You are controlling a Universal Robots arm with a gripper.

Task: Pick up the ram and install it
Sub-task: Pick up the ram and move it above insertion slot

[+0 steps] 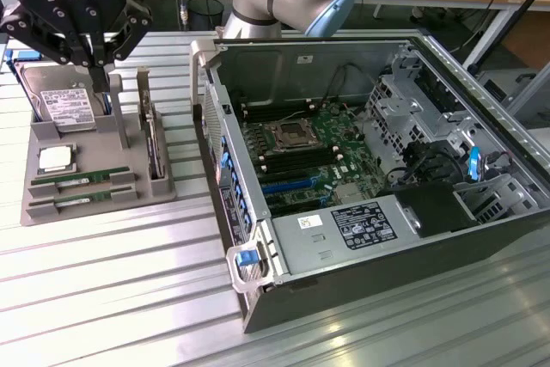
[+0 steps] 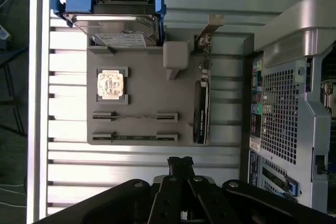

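Two ram sticks (image 1: 82,177) stand on edge in slots of your grey holder (image 1: 107,150), easy to pinch; your gripper (image 1: 101,82) hangs over it, jaws pressed together, holding nothing.

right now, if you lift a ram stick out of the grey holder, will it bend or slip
Probably stiff and light: the ram is a thin, narrow board. It sits on edge in slots of the grey holder, so it likely offers little to grip. Bare circuitry suggests it's fragile.
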